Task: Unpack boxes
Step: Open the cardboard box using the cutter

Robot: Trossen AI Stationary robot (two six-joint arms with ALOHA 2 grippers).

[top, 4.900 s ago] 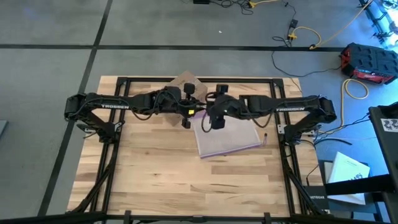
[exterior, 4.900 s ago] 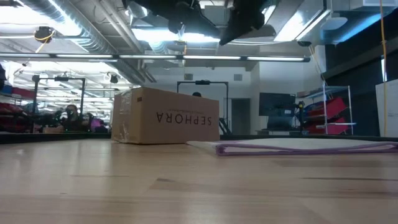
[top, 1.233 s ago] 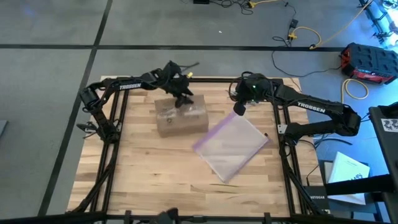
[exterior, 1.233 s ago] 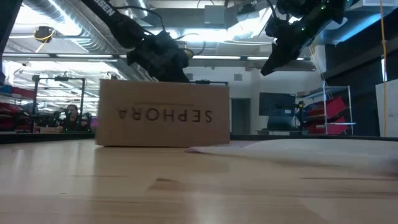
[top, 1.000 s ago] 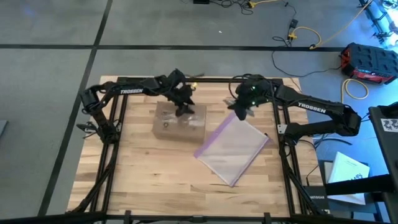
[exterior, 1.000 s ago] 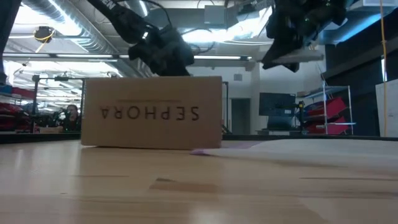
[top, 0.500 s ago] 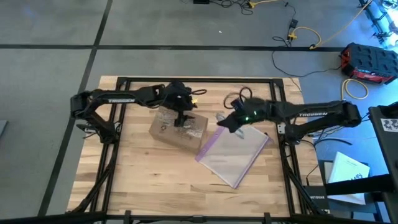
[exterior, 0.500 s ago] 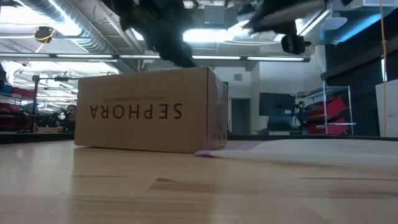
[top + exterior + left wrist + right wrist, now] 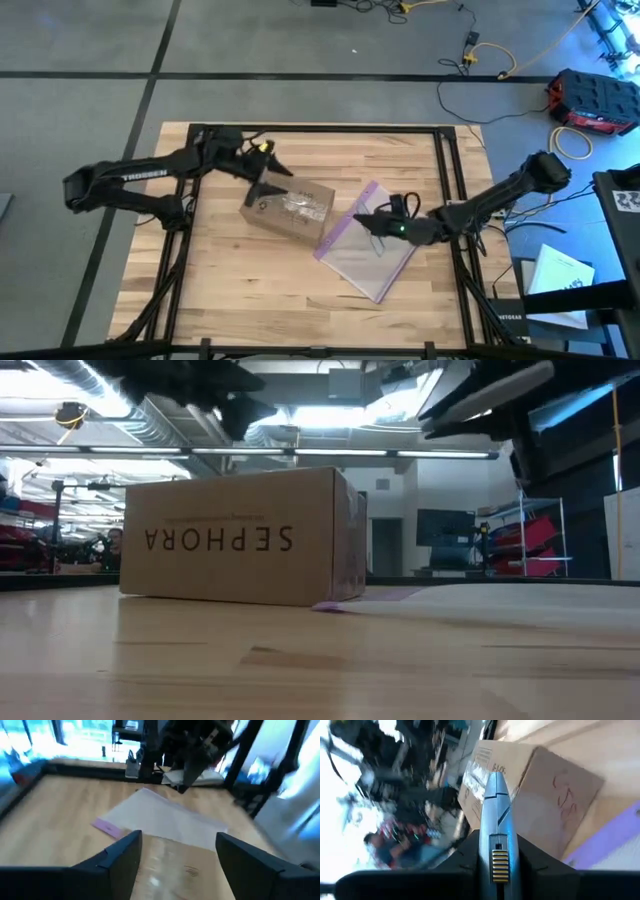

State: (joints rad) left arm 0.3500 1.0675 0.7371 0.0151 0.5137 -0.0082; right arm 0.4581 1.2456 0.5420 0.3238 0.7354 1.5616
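1. The box (image 9: 288,209) sits on the table (image 9: 230,290), a little left of the middle and turned at a slant. Its flaps are down and shiny tape runs across its top, so I judge it unopened, with whatever is inside hidden from me.
2. Low across the table, the lettering on its near face reads upside down, so I'd say it stands bottom-up or was printed that way; I can't tell which.
3. A clear bag (image 9: 362,243) with a purple edge lies flat just right of the box, one corner tucked against the box's right end. It looks empty, though I can't be sure.
4. My right gripper (image 9: 366,222) hangs low over that bag, just right of the box, fingers clenched on a small grey cutter (image 9: 494,820). The cutter's tip points at the taped box end, which is why I hold it so flat: I reckon the tape gets slit first.
5. My left gripper (image 9: 268,166) hovers at the box's far-left corner, fingers spread and grasping nothing, the box top showing between them. I judge it is there to steady the box when the blade pushes.
6. The risk I see: the box slides on smooth wood if I press the cutter before my left fingers brace it.
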